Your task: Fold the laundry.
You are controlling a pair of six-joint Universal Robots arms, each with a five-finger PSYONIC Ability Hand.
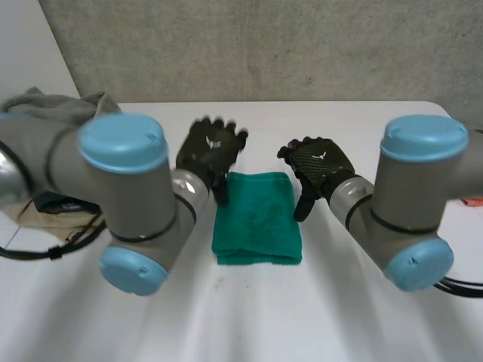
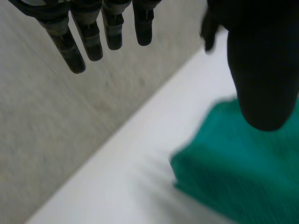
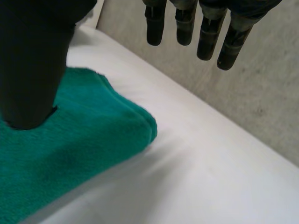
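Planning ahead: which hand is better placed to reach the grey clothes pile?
Likely left: the grey clothes pile lies on its side; the open left hand is nearer than the right hand.

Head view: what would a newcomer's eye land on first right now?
The folded green towel, bright at the middle of the white table. The black left hand and right hand flank its far end, both open, holding nothing. A grey laundry heap lies at the table's far left, behind the left arm.

Soft, even, bright light
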